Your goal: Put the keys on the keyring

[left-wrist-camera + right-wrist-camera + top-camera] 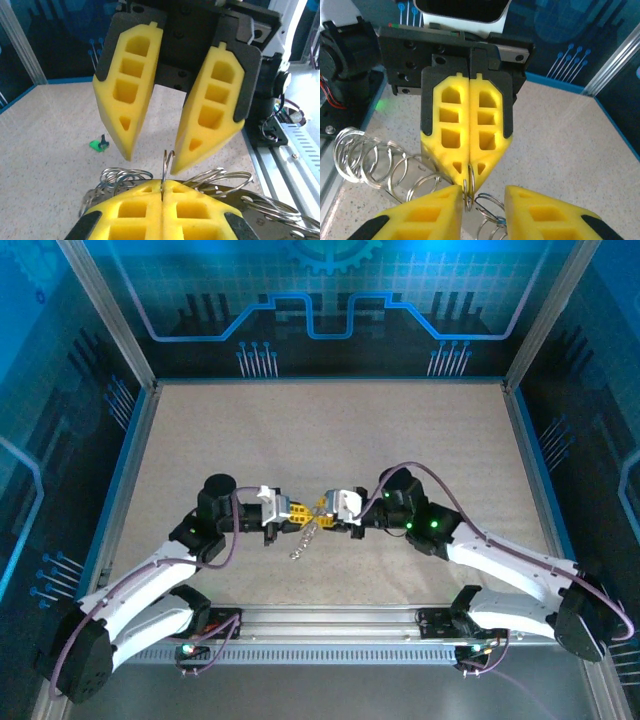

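Note:
The keyring (pixel 167 162) is a chain of thin silver wire loops. My left gripper (pixel 163 189) is shut on one upright loop of it, and more loops spread out on both sides behind the yellow fingers. In the top view the two grippers meet tip to tip at the table's middle, left gripper (pixel 297 512) and right gripper (pixel 324 508), with the keyring (pixel 300 542) dangling below them. My right gripper (pixel 483 200) stands open, and the keyring's held loop (pixel 468 192) sits just inside its left finger. A small green key (pixel 98 144) lies on the table beyond.
The speckled beige table (pixel 330 430) is walled by blue panels and aluminium posts (pixel 105 315). A ribbed metal rail (pixel 330 622) runs along the near edge between the arm bases. Open tabletop lies behind the grippers.

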